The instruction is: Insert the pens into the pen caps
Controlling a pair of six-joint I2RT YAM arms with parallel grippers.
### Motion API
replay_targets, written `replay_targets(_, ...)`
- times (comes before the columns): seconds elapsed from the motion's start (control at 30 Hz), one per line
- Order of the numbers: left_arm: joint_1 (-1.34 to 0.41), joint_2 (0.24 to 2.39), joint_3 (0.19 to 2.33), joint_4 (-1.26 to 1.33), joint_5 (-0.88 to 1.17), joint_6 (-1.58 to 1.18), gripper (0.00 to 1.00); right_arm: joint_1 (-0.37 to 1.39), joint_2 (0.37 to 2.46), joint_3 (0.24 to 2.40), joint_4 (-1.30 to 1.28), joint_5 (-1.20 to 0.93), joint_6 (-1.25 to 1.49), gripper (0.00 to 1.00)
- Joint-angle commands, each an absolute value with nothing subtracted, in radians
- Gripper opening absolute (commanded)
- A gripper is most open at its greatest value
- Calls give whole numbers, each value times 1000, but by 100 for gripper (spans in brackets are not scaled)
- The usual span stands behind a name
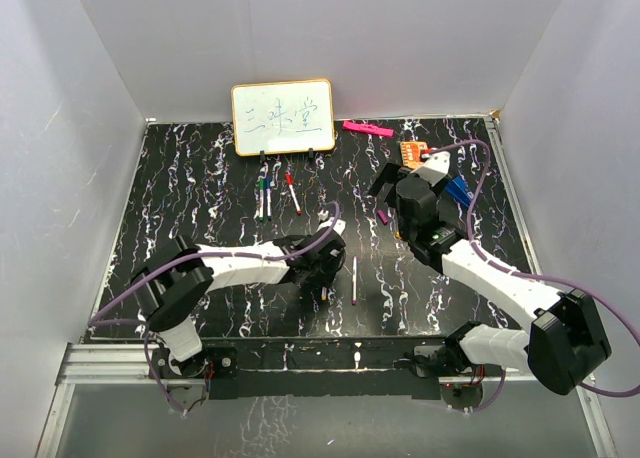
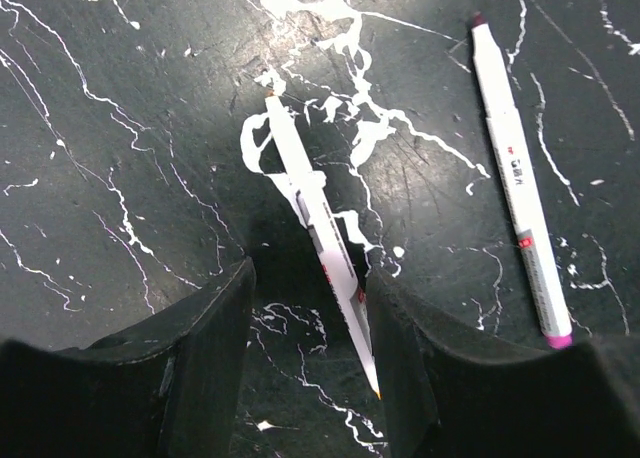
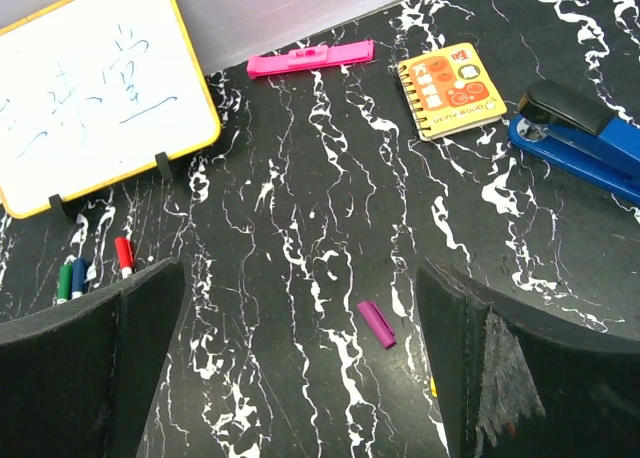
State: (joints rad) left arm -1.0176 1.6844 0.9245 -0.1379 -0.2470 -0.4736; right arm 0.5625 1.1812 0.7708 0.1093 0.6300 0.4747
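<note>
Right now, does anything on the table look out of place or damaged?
A purple cap lies loose on its side, with no pen in it. One finger pad of the right gripper looks scuffed and grey. Nothing looks spilled.

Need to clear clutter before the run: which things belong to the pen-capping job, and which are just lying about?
Job: pen at the left hand, pink-ended pen beside it, purple cap, pens by the whiteboard.
Lying about: whiteboard, pink bar, notebook, blue stapler.
</note>
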Motion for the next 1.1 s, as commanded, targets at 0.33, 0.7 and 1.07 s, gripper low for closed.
replay_targets(0.33,-1023,1881,1228,-557,-266,-497,47,553,1174,772,129,657,501,98)
replay_targets(0.7,-1012,1934,1209,-640,-179,-490,36,508,1213,837,39,586,503,98)
replay_targets(1.07,-1003,1912,1136,-685,-135,-507,33,496,1239,861,0,583,517,98)
